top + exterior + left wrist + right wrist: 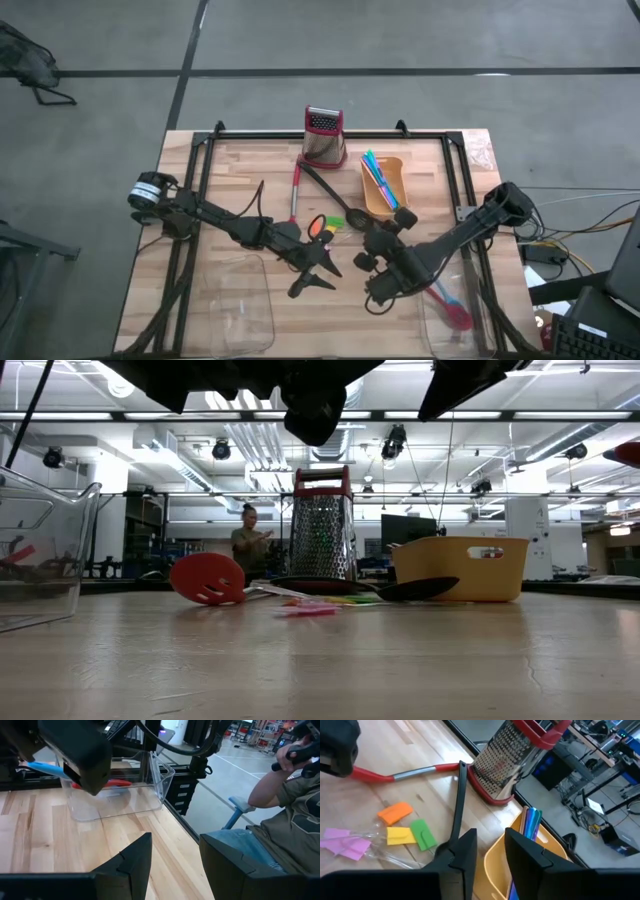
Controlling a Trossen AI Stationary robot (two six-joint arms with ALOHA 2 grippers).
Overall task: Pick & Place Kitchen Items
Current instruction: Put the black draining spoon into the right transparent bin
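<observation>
My main worry: the right gripper [487, 851] sits above the bowl end of the black ladle [460, 802], right at the rim of the yellow bin [492, 870], and the small coloured clips [405, 827] lie just beside it. If I come down off-line I'd say I clip the bin wall or sweep the clips, and the thin handle could pivot and skid toward the grater [512, 757], which it touches at the far end. From the wrist view the ladle handle runs from the grater base toward the jaws and disappears behind the left finger; it is not between them. The right jaws show a narrow gap with nothing in it, so I read them as open, not holding. The left gripper [172, 857] waits over bare wood near the clear tray [117, 790], jaws apart and empty. The other clear tray already holds a red and a blue utensil. The red spatula [295, 190] lies apart, left of the ladle.
</observation>
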